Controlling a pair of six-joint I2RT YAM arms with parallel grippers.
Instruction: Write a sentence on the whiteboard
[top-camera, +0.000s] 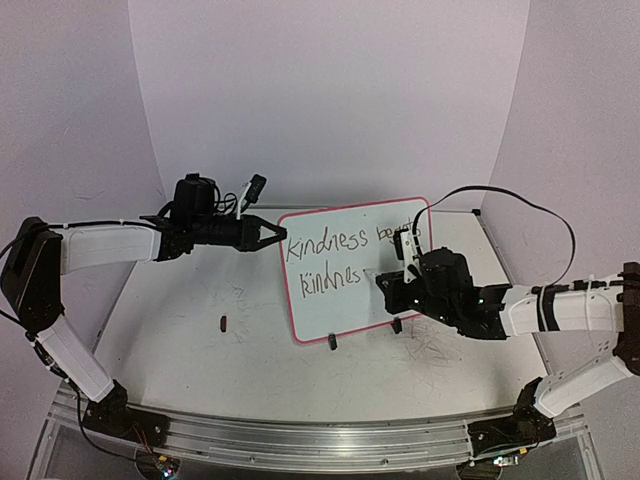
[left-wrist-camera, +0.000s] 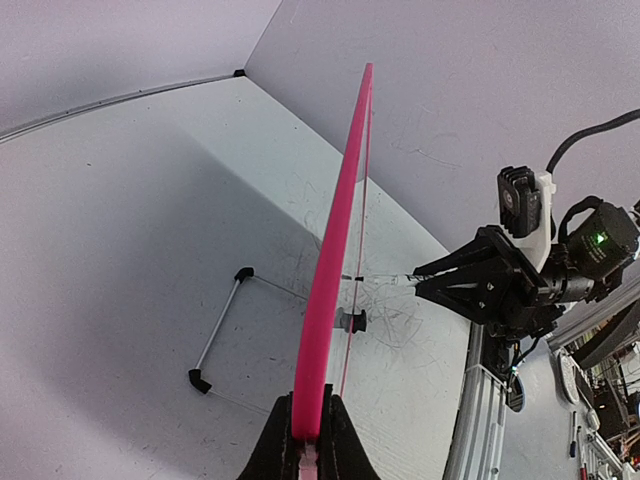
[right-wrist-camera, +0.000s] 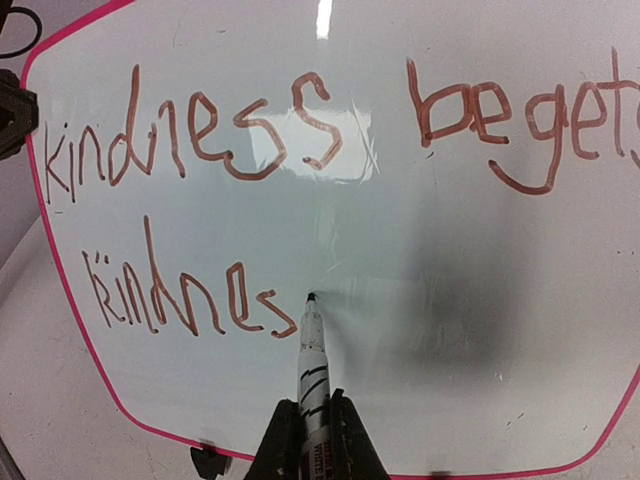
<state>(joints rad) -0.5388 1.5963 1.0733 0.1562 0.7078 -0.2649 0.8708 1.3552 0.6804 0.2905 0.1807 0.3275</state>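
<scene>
Both clamped, left end effector (top-camera: 270, 236) pinching whiteboard (top-camera: 348, 308) edge, right end effector (right-wrist-camera: 312, 425) gripping marker (right-wrist-camera: 311, 352), tip on whiteboard

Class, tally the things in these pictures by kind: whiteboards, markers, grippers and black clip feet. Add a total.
Whiteboard: 1
Marker: 1
Grippers: 2, left gripper and right gripper
Black clip feet: 2
Total: 6
</scene>
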